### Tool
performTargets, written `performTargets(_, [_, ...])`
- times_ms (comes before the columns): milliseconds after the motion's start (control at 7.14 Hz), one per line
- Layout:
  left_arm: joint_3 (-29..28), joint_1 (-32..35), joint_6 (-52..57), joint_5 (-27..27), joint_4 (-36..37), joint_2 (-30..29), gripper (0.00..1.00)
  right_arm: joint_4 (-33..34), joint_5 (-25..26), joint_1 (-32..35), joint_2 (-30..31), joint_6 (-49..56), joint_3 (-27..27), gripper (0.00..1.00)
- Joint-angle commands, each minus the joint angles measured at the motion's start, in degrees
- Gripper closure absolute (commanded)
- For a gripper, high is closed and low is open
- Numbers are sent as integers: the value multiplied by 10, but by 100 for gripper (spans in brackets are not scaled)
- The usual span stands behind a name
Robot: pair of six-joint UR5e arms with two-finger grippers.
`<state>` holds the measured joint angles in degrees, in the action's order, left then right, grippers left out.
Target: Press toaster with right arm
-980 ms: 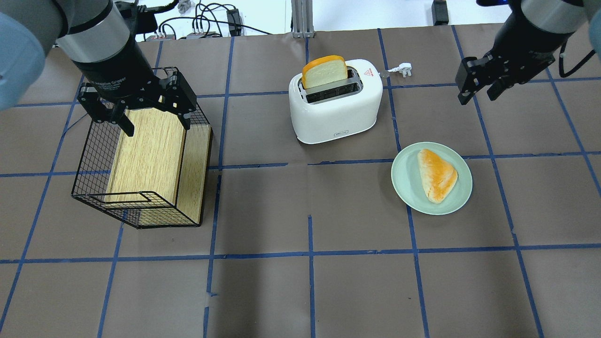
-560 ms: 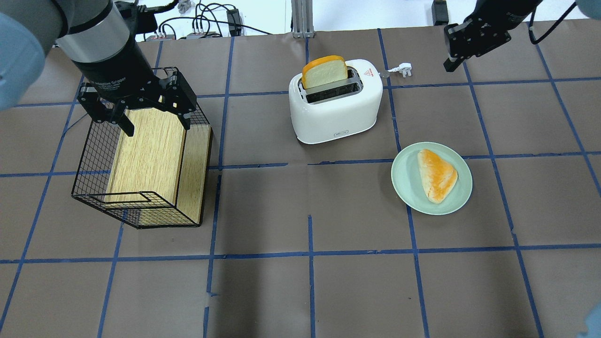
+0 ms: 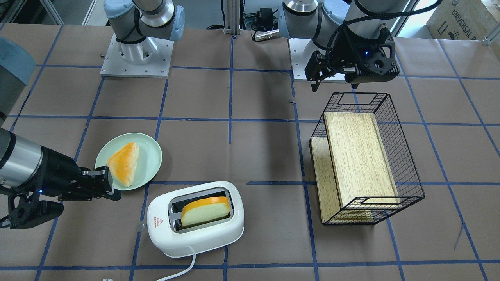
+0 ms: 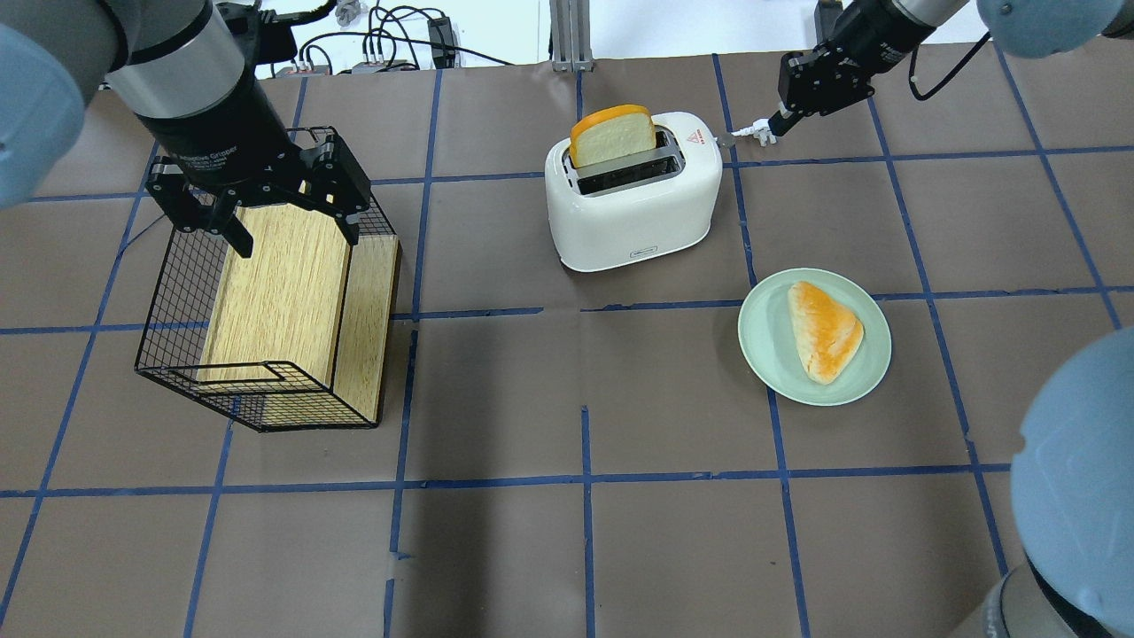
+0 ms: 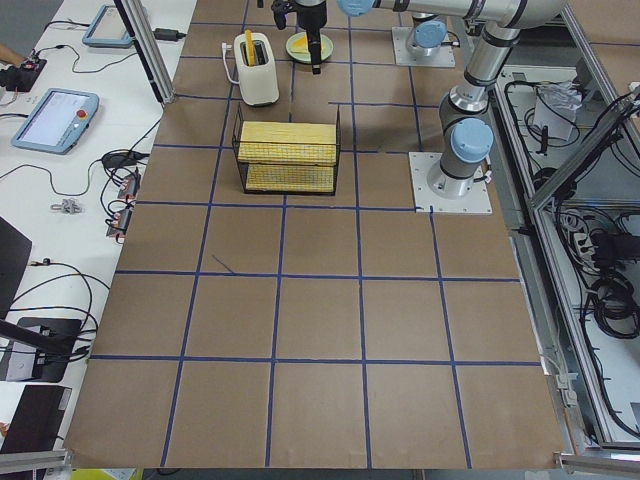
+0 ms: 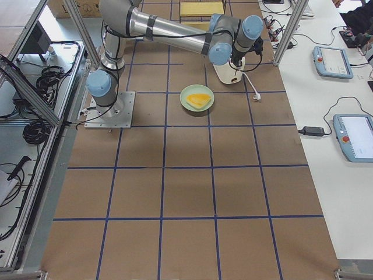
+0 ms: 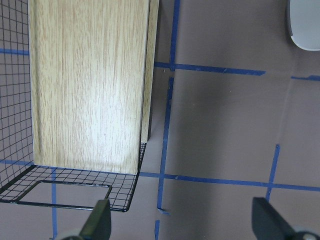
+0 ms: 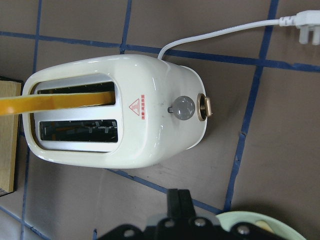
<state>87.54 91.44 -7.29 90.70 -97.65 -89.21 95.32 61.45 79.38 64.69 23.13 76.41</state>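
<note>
Hovering off the lever end of a white rounded plastic two-slot toaster [image 4: 633,208], with the right arm's black pronged gripper [image 4: 783,115] clenched, prongs together.

Placed toward the far middle of the brown paper-covered table [image 4: 673,549], carrying an orange-crusted bread slice [image 4: 613,135] in one slot, with the small translucent lever knob [image 8: 183,107] turned toward the gripper yet apart from it. Liable to glance off so small and round a knob if lined up slightly aside, then skid down the smooth shell. Liable to shove or tip the light-looking body if pushing sideways instead of straight down. Might also clip the pale green round plate [image 3: 153,154] lying close by, or drag the white cord [image 8: 220,32] should the toaster shift. Well apart, over the black wire basket [image 4: 177,292], with the left arm's black gripper [image 4: 295,232] spread open and unlikely to interfere.
</note>
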Motion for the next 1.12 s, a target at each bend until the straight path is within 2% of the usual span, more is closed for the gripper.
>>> performTargets(0, [0,1,0,0,0,0,0,42,-27,2,-39,-1,-1,97])
performTargets(420, [0,1,0,0,1,0,0,71,-28,3,-59,-3,0,97])
performTargets(980, [0,1,0,0,0,0,0,73,-31,9,-63,-7,-5,97])
